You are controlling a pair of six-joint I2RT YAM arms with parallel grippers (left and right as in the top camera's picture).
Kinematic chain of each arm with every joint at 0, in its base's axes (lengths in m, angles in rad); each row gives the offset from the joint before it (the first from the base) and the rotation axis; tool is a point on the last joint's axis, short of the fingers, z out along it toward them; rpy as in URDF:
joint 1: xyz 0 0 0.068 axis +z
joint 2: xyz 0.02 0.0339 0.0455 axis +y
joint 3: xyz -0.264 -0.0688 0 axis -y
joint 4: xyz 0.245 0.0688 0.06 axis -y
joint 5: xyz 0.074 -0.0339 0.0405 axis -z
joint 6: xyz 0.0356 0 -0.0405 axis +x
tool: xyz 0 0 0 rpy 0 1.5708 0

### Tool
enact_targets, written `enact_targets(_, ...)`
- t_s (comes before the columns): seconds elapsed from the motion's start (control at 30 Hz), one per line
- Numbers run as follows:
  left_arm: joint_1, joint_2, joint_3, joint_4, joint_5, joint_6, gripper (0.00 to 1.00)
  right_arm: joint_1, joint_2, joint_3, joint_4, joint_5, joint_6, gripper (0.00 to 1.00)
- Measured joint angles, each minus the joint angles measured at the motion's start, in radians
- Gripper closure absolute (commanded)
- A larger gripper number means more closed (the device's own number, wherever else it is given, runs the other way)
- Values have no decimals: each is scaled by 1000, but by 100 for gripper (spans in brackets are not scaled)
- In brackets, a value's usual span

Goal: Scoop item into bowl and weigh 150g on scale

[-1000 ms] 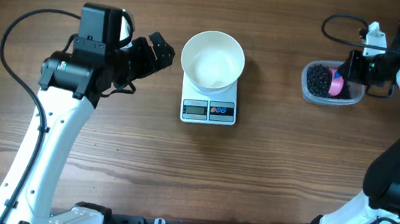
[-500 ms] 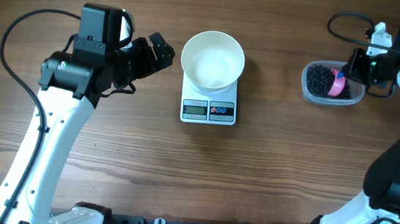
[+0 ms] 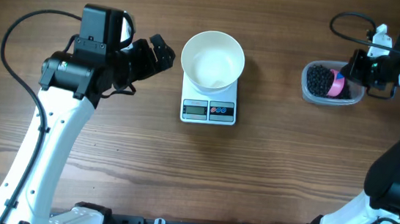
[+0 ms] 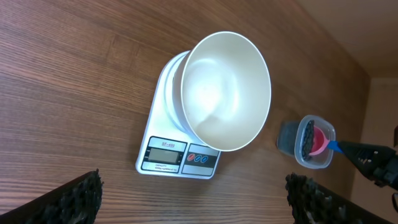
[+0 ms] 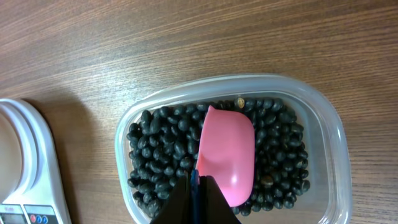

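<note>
Barely begun: the right gripper clamps the scoop, empty on the beans in the tub just ahead, while the bowl on the scale before the spread left gripper holds nothing.

Bright even light, soft shadows, mild glare inside the bowl, all views sharp

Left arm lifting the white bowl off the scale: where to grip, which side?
Probably the bowl at its left rim, from above: one finger inside, one outside. Its flared glossy wall looks too wide to span, and the open left gripper sits on that side.
</note>
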Motion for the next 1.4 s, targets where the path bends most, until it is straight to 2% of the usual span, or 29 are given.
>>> enact_targets(0.23, -1, 0, 0, -2, 0, 8, 0, -1, 0, 0, 17, 0, -19, 92)
enact_targets(0.3, -7, 0, 0, -2, -2, 8, 0, -1, 0, 0, 16, 0, -19, 82)
enact_targets(0.4, -27, 0, 0, -1, -3, 8, 0, 0, 0, 0, 18, -15, -23, 75)
enact_targets(0.47, -39, 0, 0, 2, -7, 8, 0, 0, 0, 0, 27, -21, -23, 66)
enact_targets(0.53, -45, 0, 0, 2, -20, 8, 0, 0, 0, 0, 29, -26, -23, 53)
enact_targets(0.63, -46, 0, 0, 2, -28, 8, 0, 0, 0, 0, 32, -27, -23, 47)
enact_targets(0.7, -46, 0, 0, 2, -29, 8, 0, 0, 0, 0, 33, -27, -21, 39)
enact_targets(0.8, -46, 0, 0, 2, -30, 8, 0, 0, 0, 0, 39, -27, -26, 24)
enact_targets(0.9, -46, 0, 0, 2, -30, 8, 0, 0, 0, 0, 47, -27, -24, 0)
enact_targets(1.1, -46, 0, 0, 22, -30, 60, 0, 0, 0, 0, 47, -26, -23, 0)
enact_targets(1.13, -46, 0, 0, 22, -30, 61, 7, 0, 0, 0, 47, -26, -23, 0)
enact_targets(1.17, -46, 0, 0, 26, -30, 65, 20, 0, 0, 0, 48, -26, -23, 1)
enact_targets(1.27, -46, 0, 0, 82, -24, 111, 96, 0, 0, 0, 74, -26, -23, 0)
enact_targets(1.4, -48, 0, 42, 92, 2, 198, 96, 0, 0, 0, 120, -26, -22, 0)
